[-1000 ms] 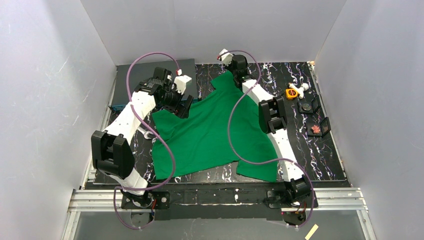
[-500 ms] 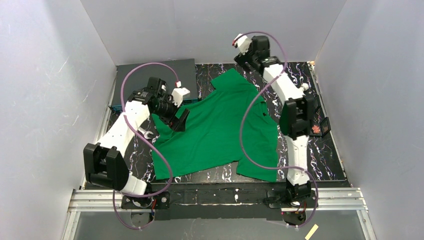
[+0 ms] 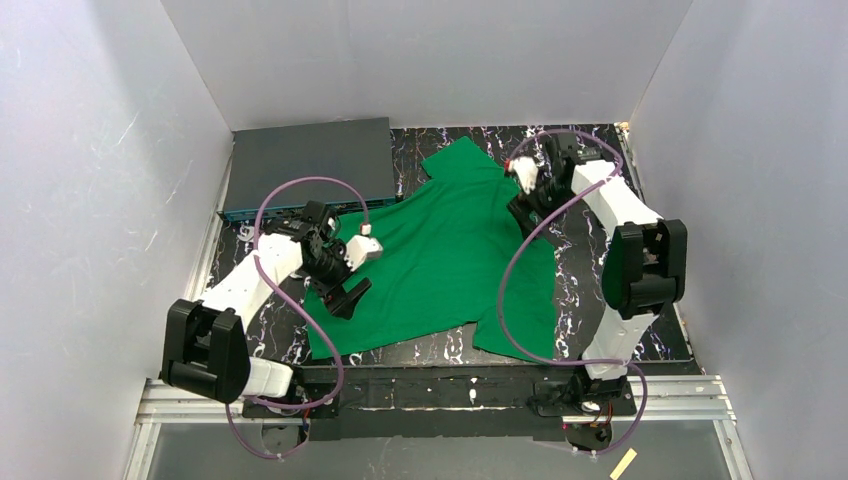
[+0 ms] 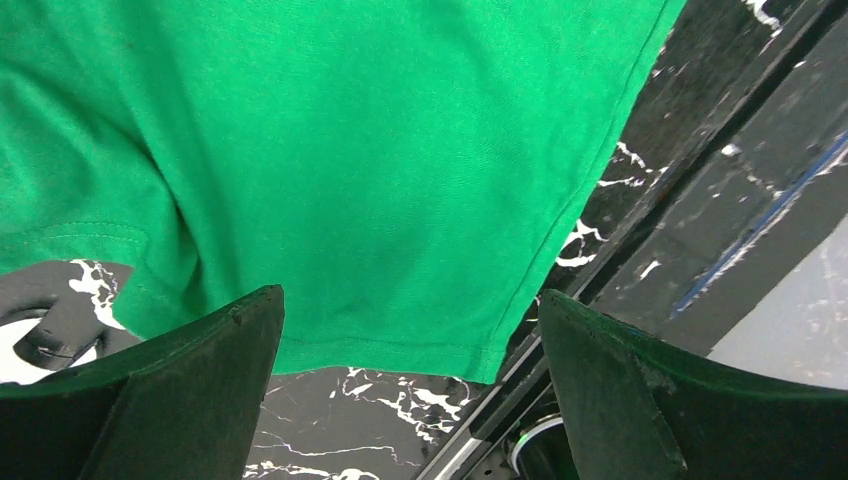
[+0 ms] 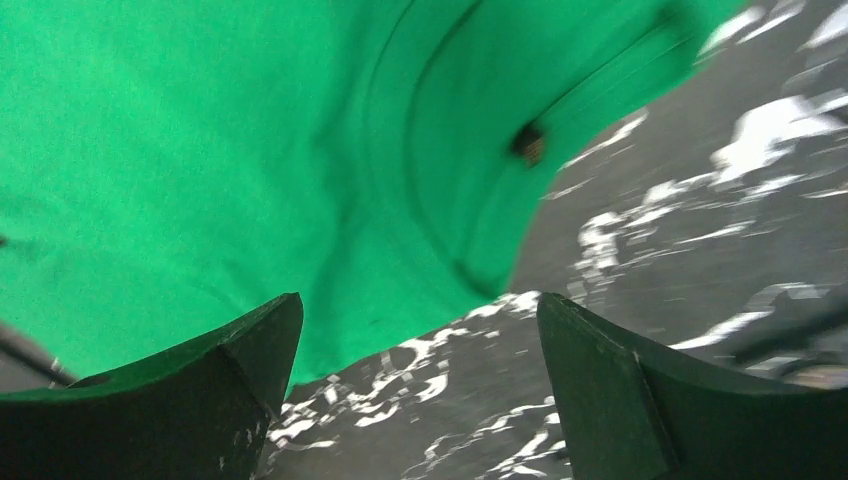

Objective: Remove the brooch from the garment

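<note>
The garment (image 3: 440,255), a bright green shirt, lies spread flat on the black marbled table (image 3: 620,340). My left gripper (image 3: 350,297) hovers open over its left side. In the left wrist view the left gripper (image 4: 410,300) has only the shirt's hem (image 4: 380,345) and bare table between its fingers. My right gripper (image 3: 533,226) is open at the shirt's right edge, and the right gripper (image 5: 420,300) is empty above the fabric border. A small dark brownish spot (image 5: 529,143) sits on a folded fabric edge, too blurred to identify. The brooch does not show clearly in any view.
A flat grey box (image 3: 305,160) lies at the back left of the table. White walls (image 3: 100,200) enclose the workspace on three sides. An aluminium rail (image 3: 440,395) runs along the near edge. The right arm's elbow (image 3: 645,262) stands over the table's right side.
The right arm left the shirt's far tip, rose along the back wall, then came down at the shirt's right edge. The left gripper moved toward the near side along the shirt.
</note>
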You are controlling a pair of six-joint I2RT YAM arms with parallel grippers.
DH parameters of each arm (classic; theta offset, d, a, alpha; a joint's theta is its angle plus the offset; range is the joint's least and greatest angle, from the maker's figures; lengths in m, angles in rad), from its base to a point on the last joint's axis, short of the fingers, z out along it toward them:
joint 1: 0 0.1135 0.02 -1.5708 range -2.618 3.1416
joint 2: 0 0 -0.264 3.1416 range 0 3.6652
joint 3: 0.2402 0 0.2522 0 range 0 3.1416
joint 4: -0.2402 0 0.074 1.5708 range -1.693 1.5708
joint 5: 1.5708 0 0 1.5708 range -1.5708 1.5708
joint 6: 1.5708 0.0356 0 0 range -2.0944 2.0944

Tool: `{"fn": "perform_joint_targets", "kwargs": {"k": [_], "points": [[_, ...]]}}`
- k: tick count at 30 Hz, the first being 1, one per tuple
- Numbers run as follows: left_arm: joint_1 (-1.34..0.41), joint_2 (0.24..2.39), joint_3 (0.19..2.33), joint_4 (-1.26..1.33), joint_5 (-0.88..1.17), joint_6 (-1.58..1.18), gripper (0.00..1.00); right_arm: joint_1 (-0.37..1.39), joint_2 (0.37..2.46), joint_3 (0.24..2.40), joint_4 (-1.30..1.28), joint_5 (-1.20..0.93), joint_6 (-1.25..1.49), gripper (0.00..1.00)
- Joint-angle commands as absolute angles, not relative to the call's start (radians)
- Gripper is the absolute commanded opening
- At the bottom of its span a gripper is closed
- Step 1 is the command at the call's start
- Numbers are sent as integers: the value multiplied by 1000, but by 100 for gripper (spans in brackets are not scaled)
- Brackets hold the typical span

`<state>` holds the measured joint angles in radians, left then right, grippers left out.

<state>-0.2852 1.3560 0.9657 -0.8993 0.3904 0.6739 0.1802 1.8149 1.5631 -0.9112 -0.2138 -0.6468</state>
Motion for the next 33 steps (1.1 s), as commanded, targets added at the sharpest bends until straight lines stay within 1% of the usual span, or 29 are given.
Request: {"fn": "perform_joint_targets", "kwargs": {"k": [1,7,13,17,24,28,33], "points": [[-321,1350,913,-873,305,729,98,178,1719,1419,-947,-270,-652,96],[-418,1317,774,-833,211,777,98,178,1727,1313,-916,-216,-673,94],[-476,1307,701,-811,170,796,98,178,1734,1242,-882,-109,-723,93],[-524,1298,683,-816,180,792,97,178,1719,1175,-845,-25,-761,92],[-575,1304,696,-843,253,788,95,173,1719,1114,-798,106,-767,87],[-600,1302,696,-857,287,790,93,161,1731,1115,-803,143,-762,86],[-630,1298,689,-877,314,793,91,138,1727,1129,-828,137,-774,87]]}}
